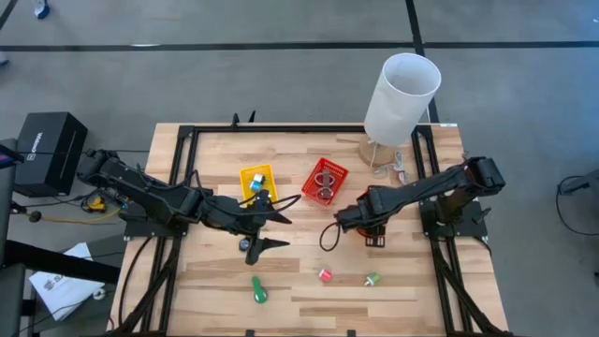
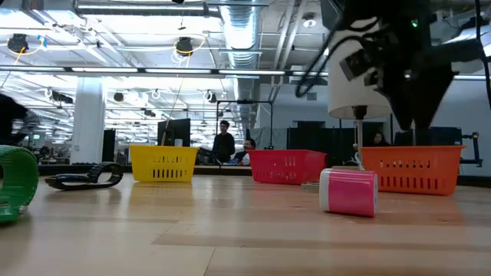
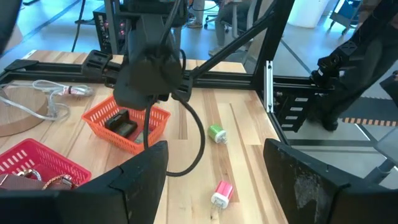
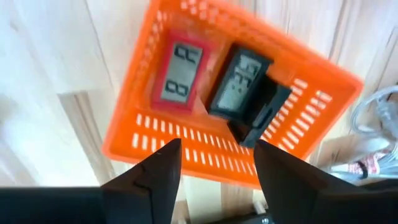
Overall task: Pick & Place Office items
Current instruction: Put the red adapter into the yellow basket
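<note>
Small office items lie on the wooden table: a green one [image 1: 259, 291], a pink one [image 1: 325, 275], a green-and-white one [image 1: 372, 278] and a black one [image 1: 262, 244]. My right gripper [image 4: 214, 155] is open and empty above the orange bin [image 4: 205, 118]. A red display piece [image 4: 179, 73], a black display piece [image 4: 238, 84] and another black piece lie on the bin's floor. My left gripper [image 1: 278, 210] is open and empty, hovering mid-table near the yellow bin [image 1: 257, 180]. Its wrist view looks toward the orange bin [image 3: 127, 127] and my right gripper [image 3: 148, 74].
A red bin [image 1: 325, 181] with metal rings stands next to the yellow bin. A tall white cylinder [image 1: 401, 98] stands on a round wooden base at the far right, with a grey cord [image 3: 53, 93] beside it. Black frame rails border the table. People show in the room behind.
</note>
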Robot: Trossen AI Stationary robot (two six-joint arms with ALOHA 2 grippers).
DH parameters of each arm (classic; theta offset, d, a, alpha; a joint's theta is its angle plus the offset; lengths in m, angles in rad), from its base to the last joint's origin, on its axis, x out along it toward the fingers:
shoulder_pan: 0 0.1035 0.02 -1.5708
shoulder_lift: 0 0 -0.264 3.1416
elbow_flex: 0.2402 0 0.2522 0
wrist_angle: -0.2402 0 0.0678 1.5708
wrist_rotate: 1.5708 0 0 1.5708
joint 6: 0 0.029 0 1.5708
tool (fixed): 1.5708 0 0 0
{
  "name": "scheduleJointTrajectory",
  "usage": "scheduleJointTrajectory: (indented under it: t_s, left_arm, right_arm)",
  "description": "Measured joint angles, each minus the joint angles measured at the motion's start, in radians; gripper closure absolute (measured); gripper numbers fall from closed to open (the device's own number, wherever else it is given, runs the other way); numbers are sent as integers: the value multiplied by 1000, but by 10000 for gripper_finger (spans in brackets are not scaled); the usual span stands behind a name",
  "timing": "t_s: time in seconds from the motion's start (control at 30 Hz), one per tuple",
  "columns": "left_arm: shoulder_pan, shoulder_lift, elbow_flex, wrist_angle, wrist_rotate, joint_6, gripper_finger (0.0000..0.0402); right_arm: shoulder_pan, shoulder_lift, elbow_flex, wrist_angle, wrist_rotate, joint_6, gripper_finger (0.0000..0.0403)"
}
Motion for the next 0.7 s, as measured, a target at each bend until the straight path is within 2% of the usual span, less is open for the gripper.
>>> scheduleJointTrajectory:
  t_s: [0.27, 0.53, 0.7]
  left_arm:
    - [0, 0, 0, -45, 1, 1, 141]
    - [-29, 0, -1, -207, 1, 0, 151]
    - [-54, 0, -1, -220, 1, -8, 163]
  right_arm:
    - [8, 0, 115, 22, 3, -15, 224]
    - [56, -72, 131, 381, -3, -304, 225]
    - [66, -121, 130, 450, -3, -352, 227]
